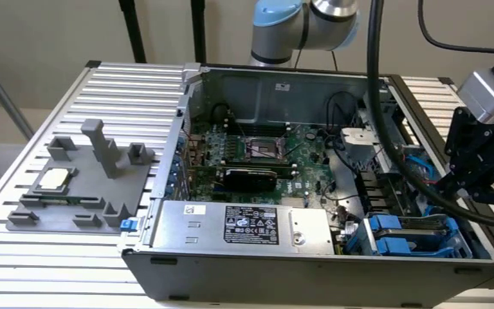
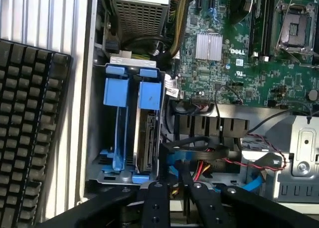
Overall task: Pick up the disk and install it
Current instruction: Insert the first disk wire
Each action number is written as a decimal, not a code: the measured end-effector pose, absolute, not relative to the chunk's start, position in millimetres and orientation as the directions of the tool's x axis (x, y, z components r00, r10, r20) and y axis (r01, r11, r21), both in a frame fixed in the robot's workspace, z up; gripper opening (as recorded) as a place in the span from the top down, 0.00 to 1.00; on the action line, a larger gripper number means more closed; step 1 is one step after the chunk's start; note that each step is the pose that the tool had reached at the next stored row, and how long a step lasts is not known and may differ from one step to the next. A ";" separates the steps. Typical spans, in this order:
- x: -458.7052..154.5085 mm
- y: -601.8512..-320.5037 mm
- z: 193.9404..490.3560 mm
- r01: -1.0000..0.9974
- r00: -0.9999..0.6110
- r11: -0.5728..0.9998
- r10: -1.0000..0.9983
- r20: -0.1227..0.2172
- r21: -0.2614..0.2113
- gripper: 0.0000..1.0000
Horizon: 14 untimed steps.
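Pincer (image 2: 177,192) (cut off), disk (image 2: 147,140) edge-on in bay (image 2: 130,61)

Soft, even light fills the exterior view, the ribbed worktop (image 1: 58,270) bright at the exterior view's left and the computer case (image 1: 316,277) shadowed inside, while the wrist view is dimmer, its small heatsink (image 2: 208,46) glaring white.
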<state>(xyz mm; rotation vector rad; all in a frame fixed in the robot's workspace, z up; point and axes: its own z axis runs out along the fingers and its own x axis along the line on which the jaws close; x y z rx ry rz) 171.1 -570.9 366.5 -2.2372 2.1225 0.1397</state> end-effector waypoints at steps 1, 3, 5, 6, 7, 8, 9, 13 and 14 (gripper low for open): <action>171.1 -569.8 364.7 -0.998 0.053 -0.055 -0.993 -0.103 0.023 1.00; 170.7 -568.5 360.8 -0.998 0.057 -0.060 -0.993 -0.103 0.023 1.00; 169.2 -567.9 357.4 -0.998 0.061 -0.064 -0.993 -0.103 0.023 1.00; 168.0 -567.8 355.9 -0.998 0.064 -0.067 -0.993 -0.103 0.023 1.00; 166.4 -567.7 354.4 -0.997 0.067 -0.069 -0.992 -0.103 0.023 1.00; 164.7 -567.5 353.4 -0.997 0.069 -0.071 -0.992 -0.103 0.023 1.00; 162.9 -567.2 352.6 -0.997 0.071 -0.074 -0.992 -0.103 0.023 1.00; 157.9 -565.2 351.6 -0.997 0.078 -0.080 -0.992 -0.103 0.023 0.00; 156.8 -565.1 351.7 -0.996 0.079 -0.082 -0.992 -0.103 0.023 0.00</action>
